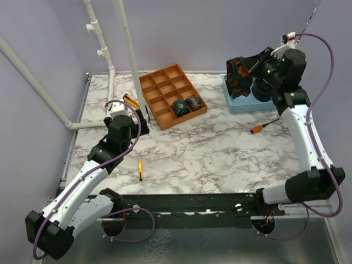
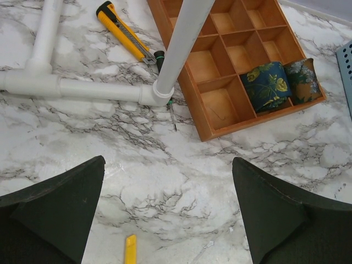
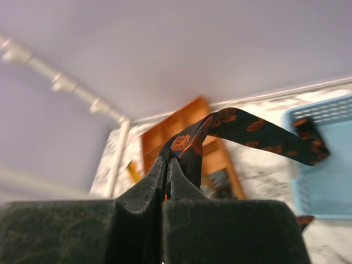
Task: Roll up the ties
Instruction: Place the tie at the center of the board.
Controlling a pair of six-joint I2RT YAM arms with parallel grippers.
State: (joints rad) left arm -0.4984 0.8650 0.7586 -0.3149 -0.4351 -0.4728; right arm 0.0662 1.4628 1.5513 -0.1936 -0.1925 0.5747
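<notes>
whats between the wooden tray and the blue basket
Only bare marble tabletop lies between the wooden tray and the blue basket; the top view shows it.

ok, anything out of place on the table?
Loose tools lie on the table: a yellow utility knife left of the wooden tray, an orange-handled screwdriver near the blue basket, and a small yellow tool toward the near edge. Nothing spilled or damaged.

Overhead plus two wrists
Overhead faces down onto the tabletop (image 1: 220,148); close views past left tool (image 2: 168,165) and right tool (image 3: 166,162) share the wooden tray (image 1: 159,104) ahead.
</notes>
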